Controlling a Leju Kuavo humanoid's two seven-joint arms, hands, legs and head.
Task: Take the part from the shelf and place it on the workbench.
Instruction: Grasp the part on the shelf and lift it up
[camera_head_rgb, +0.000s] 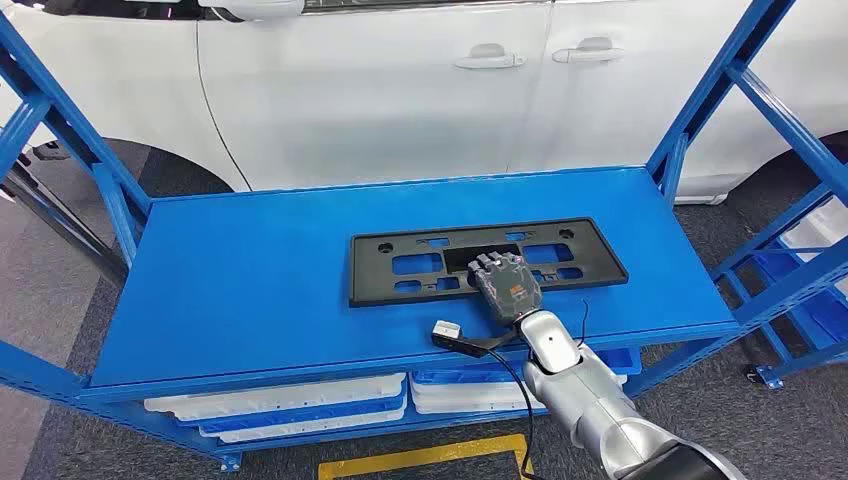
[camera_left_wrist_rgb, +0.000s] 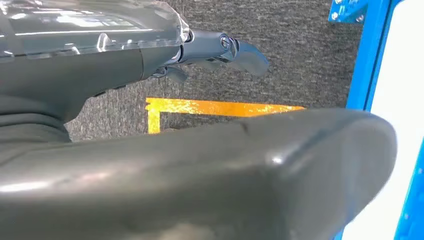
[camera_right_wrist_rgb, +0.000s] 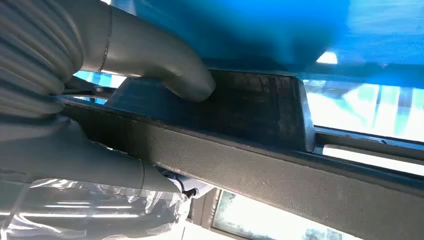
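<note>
1. Lying flat on the top board of the blue metal shelf (camera_head_rgb: 250, 290), in the head view, is the flat black rectangular plastic part (camera_head_rgb: 487, 261), a long plate with rectangular cut-outs and small holes, its long side running across the board, toward the right half of it.
2. In the same view the silver right arm comes up from the lower right, and the right hand (camera_head_rgb: 507, 282) lies over the middle of the part, its dark fingers (camera_head_rgb: 497, 264) spread across the plate's near edge and centre, touching it.
3. A small white and black unit (camera_head_rgb: 452, 336) sticks out beside the wrist, with a black cable (camera_head_rgb: 522, 400) hanging down from it.
4. Behind the shelf stands a white car (camera_head_rgb: 400, 90) with two door handles showing; below the top board lie white trays (camera_head_rgb: 280, 405), and a yellow floor marking (camera_head_rgb: 425, 460) shows on the grey carpet.
5. In the left wrist view the left hand (camera_left_wrist_rgb: 220, 50) hangs over the dark carpet (camera_left_wrist_rgb: 300, 60), its grey fingers out straight with nothing in them; a yellow line (camera_left_wrist_rgb: 220, 107) and a blue shelf post (camera_left_wrist_rgb: 370, 55) lie beyond it.
6. In the right wrist view the thick grey thumb (camera_right_wrist_rgb: 165, 65) sits under the dark textured plate and the other fingers on its opposite face, so the hand is clamped on the part's edge, with the blue shelf board close against it.
</note>
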